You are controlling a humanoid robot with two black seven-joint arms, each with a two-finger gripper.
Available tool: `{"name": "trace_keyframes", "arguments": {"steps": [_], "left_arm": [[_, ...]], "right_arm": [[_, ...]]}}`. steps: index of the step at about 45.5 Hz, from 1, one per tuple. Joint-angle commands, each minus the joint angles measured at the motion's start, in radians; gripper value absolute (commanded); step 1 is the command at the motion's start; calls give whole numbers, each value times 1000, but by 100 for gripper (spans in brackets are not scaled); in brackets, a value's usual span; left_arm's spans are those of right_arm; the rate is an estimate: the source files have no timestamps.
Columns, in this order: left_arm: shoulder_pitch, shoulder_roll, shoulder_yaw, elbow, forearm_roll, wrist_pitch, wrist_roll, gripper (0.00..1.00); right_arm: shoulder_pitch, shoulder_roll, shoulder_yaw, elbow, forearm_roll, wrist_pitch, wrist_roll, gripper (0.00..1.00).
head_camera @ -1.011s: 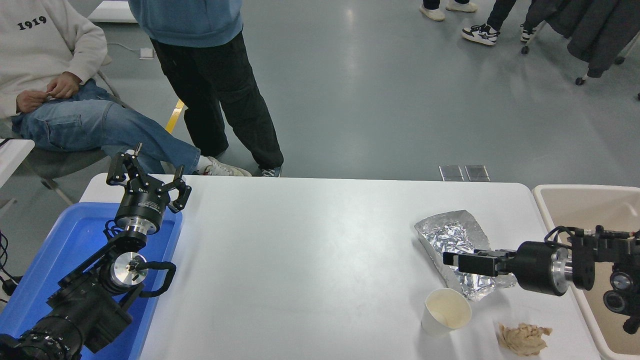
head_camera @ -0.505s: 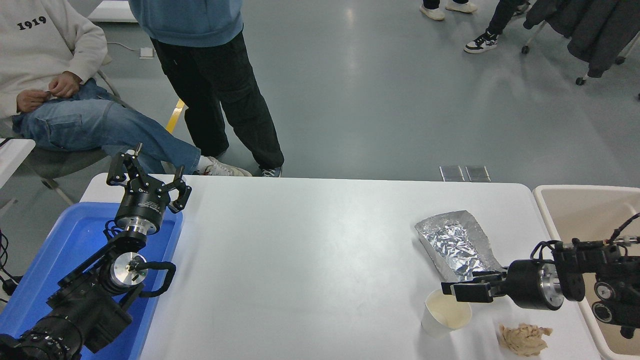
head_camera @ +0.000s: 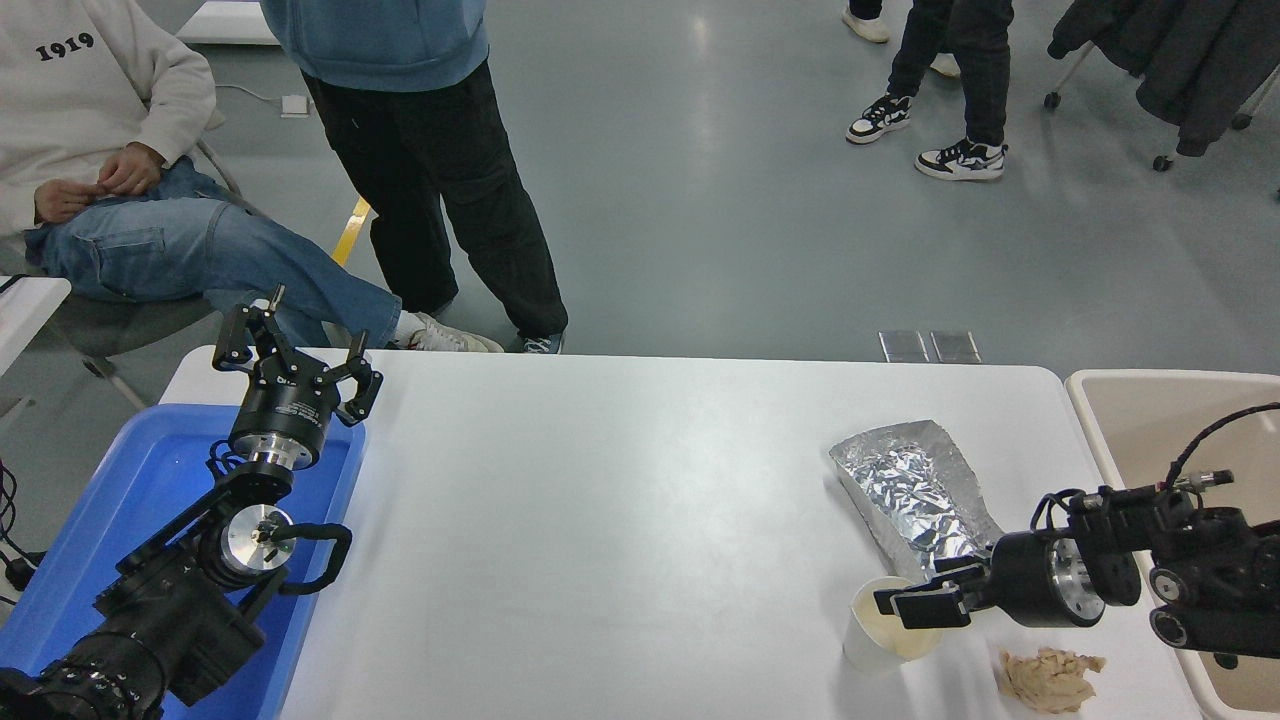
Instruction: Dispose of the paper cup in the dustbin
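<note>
**benchwatcher:** so where are you at with the cup?

**me:** Reach-in stage, no grasp yet. The small white tapered paper cup point(head_camera: 888, 626) stands upright near the front right of the white table point(head_camera: 620, 500), cream inside showing. My right gripper point(head_camera: 905, 604) hangs over its mouth, coming in sideways from the right. Fingers look only narrowly parted, and honestly I can't tell whether one is inside the rim or just above it. Nothing's pinched as far as I can see.

**benchwatcher:** and next?

**me:** My guess: get one finger inside the wall and one outside, close gently so the thin paper doesn't fold, lift straight up, then swing right to the big beige rectangular plastic dustbin point(head_camera: 1110, 420) past the table's right edge.

**benchwatcher:** anything in the way?

**me:** Bit crowded. A crumpled silver foil packet point(head_camera: 905, 480) lies just behind the cup, with my wrist over its near end, and a crumpled tan tissue wad point(head_camera: 1045, 676) sits just to the cup's right, under the route to the bin. Lift too low and I'd drag one along. Left gripper point(head_camera: 290, 365) is parked with fingers spread over the blue rectangular plastic tray point(head_camera: 130, 480) at the far left. A person sits and another stands beyond the far edge, well clear.
</note>
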Motion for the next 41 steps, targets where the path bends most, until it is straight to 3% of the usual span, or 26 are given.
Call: {"name": "trace_keyframes", "arguments": {"steps": [1,4,12,19,22,28,41], "left_arm": [[0,0,0,0,0,0,0,100],[0,0,0,0,0,0,0,100],[0,0,0,0,0,0,0,100],[0,0,0,0,0,1,0,100],[0,0,0,0,0,0,0,100],[0,0,0,0,0,0,0,100],[0,0,0,0,0,0,0,100]], "right_arm": [[-8,25,-12,-28,-4,0,5,97],[-8,23,-18,-28,-7,-1,5,97],[-6,23,-24,-28,-12,-1,9,82],[-4,23,-25,-31,-24,0,9,41],[-3,23,-27,-39,-38,0,7,30],[3,20,-41,-48,-64,0,9,0],[19,17,-45,-47,-65,-3,12,0]]}}
